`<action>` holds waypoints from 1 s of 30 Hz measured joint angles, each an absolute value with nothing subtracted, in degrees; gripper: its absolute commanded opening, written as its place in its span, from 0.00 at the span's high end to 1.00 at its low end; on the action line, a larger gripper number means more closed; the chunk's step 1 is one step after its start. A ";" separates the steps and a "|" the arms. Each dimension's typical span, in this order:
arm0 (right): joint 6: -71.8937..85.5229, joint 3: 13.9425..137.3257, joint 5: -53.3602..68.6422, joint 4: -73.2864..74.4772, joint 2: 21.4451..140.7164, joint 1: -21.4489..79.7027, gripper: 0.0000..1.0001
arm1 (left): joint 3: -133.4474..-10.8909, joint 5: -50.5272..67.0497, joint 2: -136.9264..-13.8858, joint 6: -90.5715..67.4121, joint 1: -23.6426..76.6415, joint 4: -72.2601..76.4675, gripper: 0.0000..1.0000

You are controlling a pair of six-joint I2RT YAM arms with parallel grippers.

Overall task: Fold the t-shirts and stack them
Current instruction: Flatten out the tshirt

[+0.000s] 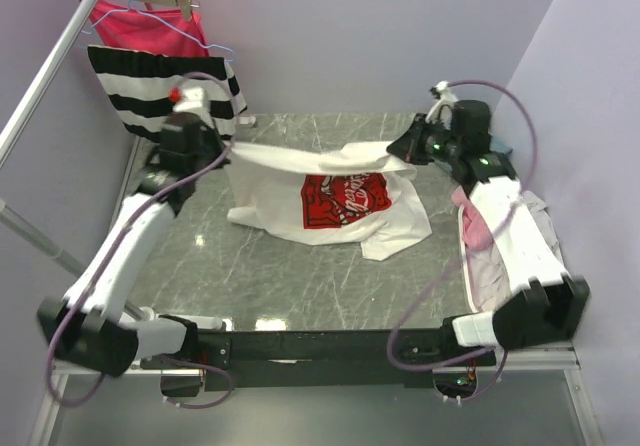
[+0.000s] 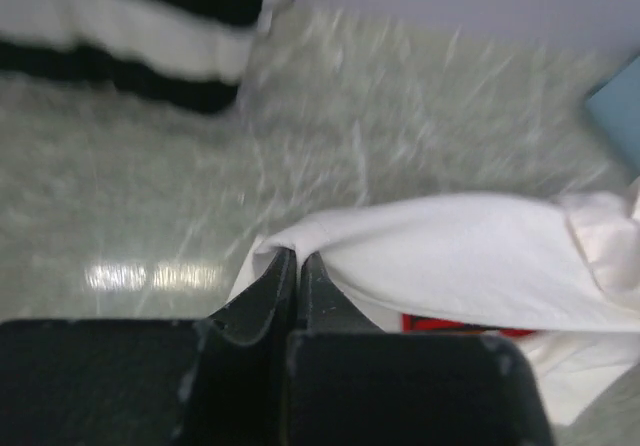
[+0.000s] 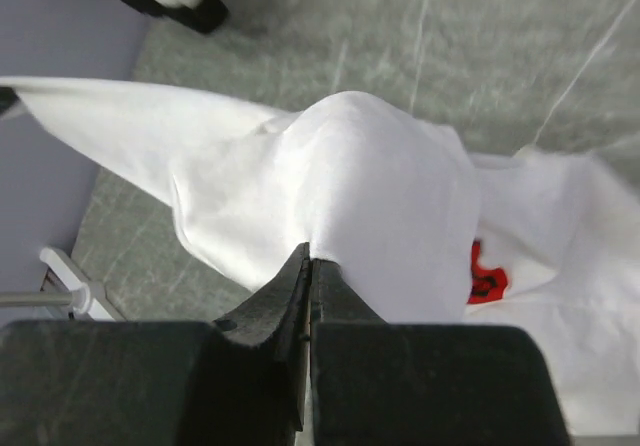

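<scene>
Fingers (image 2: 265,296) of left gripper (image 2: 298,266) and right gripper (image 3: 308,261) pinch white red-logo t-shirt (image 1: 280,201)

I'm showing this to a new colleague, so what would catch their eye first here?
A white t-shirt with a red logo is stretched out in the middle, its upper edge pinched by the left gripper and the right gripper. At the far left hangs a black-and-white striped garment; a pale pile of shirts lies at the right.
</scene>
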State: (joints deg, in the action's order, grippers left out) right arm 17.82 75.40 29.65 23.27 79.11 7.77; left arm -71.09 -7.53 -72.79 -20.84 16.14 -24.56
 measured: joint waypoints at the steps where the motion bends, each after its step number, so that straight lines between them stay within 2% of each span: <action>1: 17.65 75.53 29.36 23.94 75.90 7.70 1.00 | -72.47 -7.88 -70.37 -20.82 15.94 -25.21 0.99; 10: 17.06 79.13 28.23 30.20 46.52 7.75 1.00 | -87.37 -9.26 -49.10 -21.32 16.38 -33.56 0.99; 17: 19.22 85.01 34.89 35.14 32.01 7.84 1.00 | -97.86 -5.63 -40.47 -23.73 16.60 -46.50 0.99; 23: 21.52 85.36 37.08 34.13 31.22 7.86 1.00 | -104.57 -6.13 -39.86 -24.08 16.67 -52.99 0.99; 27: 22.28 80.20 35.09 29.04 36.45 7.86 1.00 | -95.90 -7.77 -41.32 -24.40 16.64 -48.56 0.99; 30: 22.85 75.22 32.38 23.42 47.42 7.86 1.00 | -86.96 -10.09 -48.45 -24.93 16.58 -43.05 0.99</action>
